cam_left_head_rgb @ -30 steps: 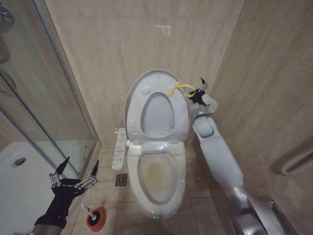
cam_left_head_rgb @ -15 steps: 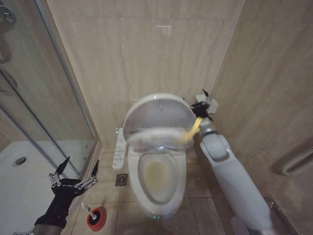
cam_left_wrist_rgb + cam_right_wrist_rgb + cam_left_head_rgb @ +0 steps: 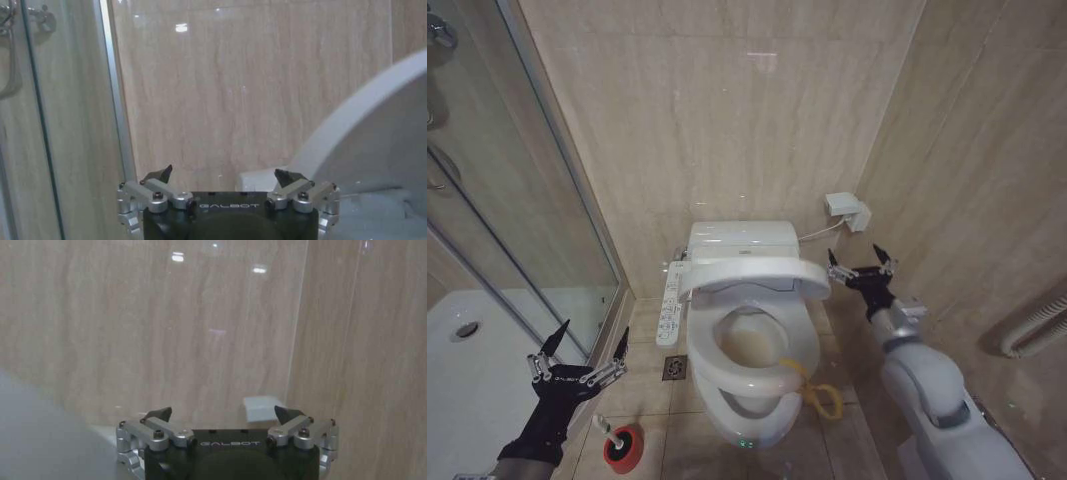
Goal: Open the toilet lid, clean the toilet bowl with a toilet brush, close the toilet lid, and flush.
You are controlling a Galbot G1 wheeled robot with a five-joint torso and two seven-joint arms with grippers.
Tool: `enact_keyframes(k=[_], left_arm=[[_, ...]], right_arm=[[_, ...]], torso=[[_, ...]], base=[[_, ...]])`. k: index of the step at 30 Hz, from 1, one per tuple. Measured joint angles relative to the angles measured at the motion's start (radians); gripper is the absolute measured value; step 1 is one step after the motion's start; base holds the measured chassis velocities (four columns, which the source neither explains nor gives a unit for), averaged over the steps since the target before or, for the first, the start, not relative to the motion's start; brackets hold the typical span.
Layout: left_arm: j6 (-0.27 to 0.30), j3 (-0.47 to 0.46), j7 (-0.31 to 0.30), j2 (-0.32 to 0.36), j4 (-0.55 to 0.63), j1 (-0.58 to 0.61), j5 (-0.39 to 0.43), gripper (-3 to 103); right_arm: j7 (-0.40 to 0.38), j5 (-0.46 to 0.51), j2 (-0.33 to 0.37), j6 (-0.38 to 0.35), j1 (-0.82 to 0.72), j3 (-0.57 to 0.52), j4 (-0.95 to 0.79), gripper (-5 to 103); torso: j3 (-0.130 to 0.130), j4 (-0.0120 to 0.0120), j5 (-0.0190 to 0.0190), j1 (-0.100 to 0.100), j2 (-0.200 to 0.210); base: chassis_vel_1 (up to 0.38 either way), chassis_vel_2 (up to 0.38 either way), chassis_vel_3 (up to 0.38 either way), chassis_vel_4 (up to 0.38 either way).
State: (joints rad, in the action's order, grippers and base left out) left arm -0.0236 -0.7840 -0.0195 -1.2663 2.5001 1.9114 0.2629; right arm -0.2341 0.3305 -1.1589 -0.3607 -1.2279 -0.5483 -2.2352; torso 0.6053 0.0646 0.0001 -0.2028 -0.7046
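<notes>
While the toilet lid (image 3: 752, 277) hangs partway down over the toilet bowl (image 3: 749, 400), closing looks to be the step in hand. Just beside its edge, the right pincer (image 3: 861, 267) is spread wide and empty; the left pincer (image 3: 579, 350) hovers open above the toilet brush (image 3: 617, 438) on the floor. Next, the lid needs lowering flat before flushing.

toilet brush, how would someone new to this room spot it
Start at the white toilet bowl, then look to the floor on the robot's left, beside the shower glass. The toilet brush stands in a red holder cup, its pale handle slanting out, just below the left gripper.
</notes>
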Motion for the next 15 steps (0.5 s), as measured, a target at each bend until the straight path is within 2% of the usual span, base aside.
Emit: enact_keyframes(k=[3,8,15], left_arm=[[0.0,0.0,0.0,0.0,0.0,0.0,0.0,100],[0.0,0.0,0.0,0.0,0.0,0.0,0.0,100],[0.0,0.0,0.0,0.0,0.0,0.0,0.0,100]], right_arm=[[-0.008,0.038,-0.008,-0.02,-0.047,-0.011,-0.062,100],[-0.035,0.071,-0.035,-0.05,-0.109,-0.024,-0.149,100],[-0.026,-0.004,-0.125,-0.017,-0.253,-0.038,-0.212,100]], torso=[[0.0,-0.0008,0.0,0.0,0.0],[0.0,-0.0008,-0.0002,0.0,0.0],[0.0,-0.0002,-0.0001,0.0,0.0]], base=[[0.0,0.0,0.0,0.0],[0.0,0.0,0.0,0.0],[0.0,0.0,0.0,0.0]])
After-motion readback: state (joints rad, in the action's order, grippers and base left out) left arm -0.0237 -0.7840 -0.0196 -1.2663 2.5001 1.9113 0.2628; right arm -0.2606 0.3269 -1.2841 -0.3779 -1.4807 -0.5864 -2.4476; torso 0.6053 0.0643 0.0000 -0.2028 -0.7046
